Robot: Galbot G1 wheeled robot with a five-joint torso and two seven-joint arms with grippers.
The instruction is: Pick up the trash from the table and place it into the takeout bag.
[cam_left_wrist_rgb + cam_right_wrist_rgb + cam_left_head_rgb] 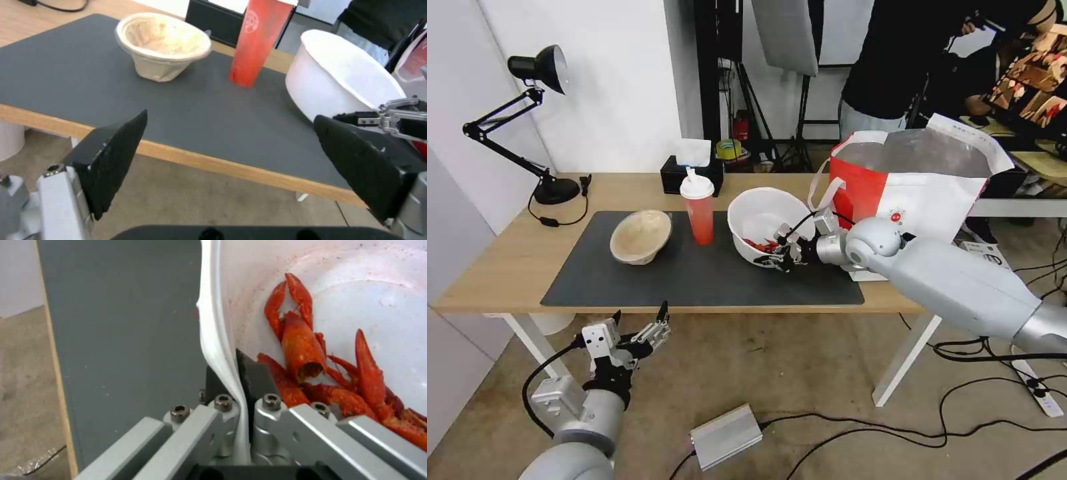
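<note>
The right gripper [238, 390] has its jaws pinched on the thin rim of the white crayfish bowl [764, 220] on the counter's mat beside the takeout bag [920, 180]; the rim is buckling, so the bowl may slip or tip, spilling shells [311, 366]; the left gripper [640, 327] is held with jaws apart in front of the counter edge, above the counter's height.

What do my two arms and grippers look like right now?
Both arms have smooth silver-grey shells with rounded joints. The right gripper has bare metal linkage bars with hex bolts and thin dark pads, with a black cable looping over its wrist. The left gripper has a white-grey body, silver linkages and black wedge-shaped fingers; a black cable curves from its wrist down toward the arm.
</note>
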